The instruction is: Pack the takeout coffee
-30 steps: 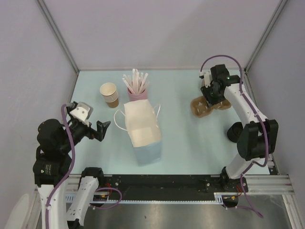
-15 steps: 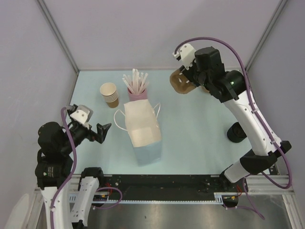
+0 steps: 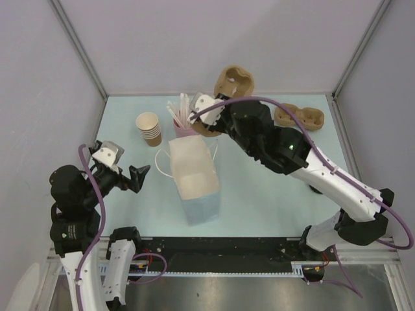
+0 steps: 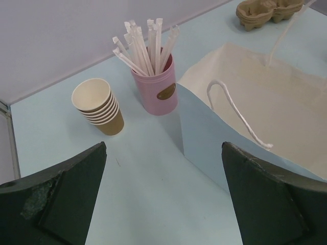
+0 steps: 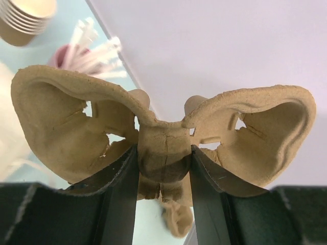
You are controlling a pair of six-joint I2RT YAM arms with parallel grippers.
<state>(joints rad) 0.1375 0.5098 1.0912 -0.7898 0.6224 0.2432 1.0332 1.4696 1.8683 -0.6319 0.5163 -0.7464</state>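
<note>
Cup carrier [image 5: 66, 117], clamped in the right pincer [image 5: 163, 173], is now swung up just behind the paper bag [image 3: 192, 170], likely to be bagged first; left pincer [image 3: 138, 176] is held wide apart.

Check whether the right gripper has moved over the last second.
Yes. The right gripper, shut on a cup carrier, swung left from the table's right rear toward the pink straw cup.

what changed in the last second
The right gripper, shut on a cardboard cup carrier, lifted it from the right back of the table and swung it left, raised, near the straw cup. A second carrier now lies farther back. The open left gripper, paper bag and stacked cups stayed put.
</note>
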